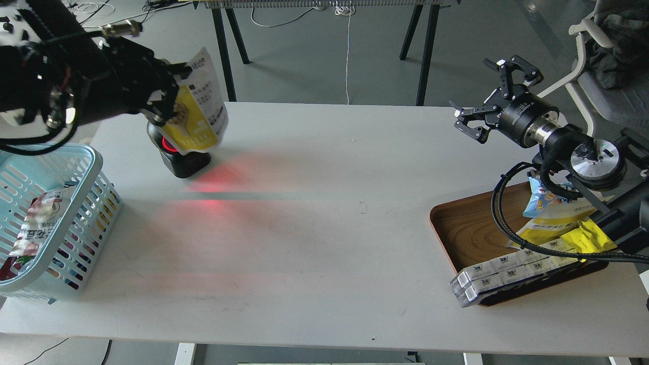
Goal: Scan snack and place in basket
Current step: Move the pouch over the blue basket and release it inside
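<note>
My left gripper (170,96) is shut on the snack (200,109), a yellow-and-white pouch with dark print. It holds the pouch in the air at the far left of the table, just in front of and above a black scanner (182,159) that glows red. The light blue basket (76,152) stands at the left table edge, below and left of the pouch, with a packet (43,223) inside. My right gripper (489,99) is open and empty, raised above the table's far right.
A brown wooden tray (466,233) at the right holds yellow and blue-and-white packets (552,213) and white boxes (502,276) that overhang its front edge. Red scanner light falls on the white table (324,228). A grey chair (608,61) stands at the far right.
</note>
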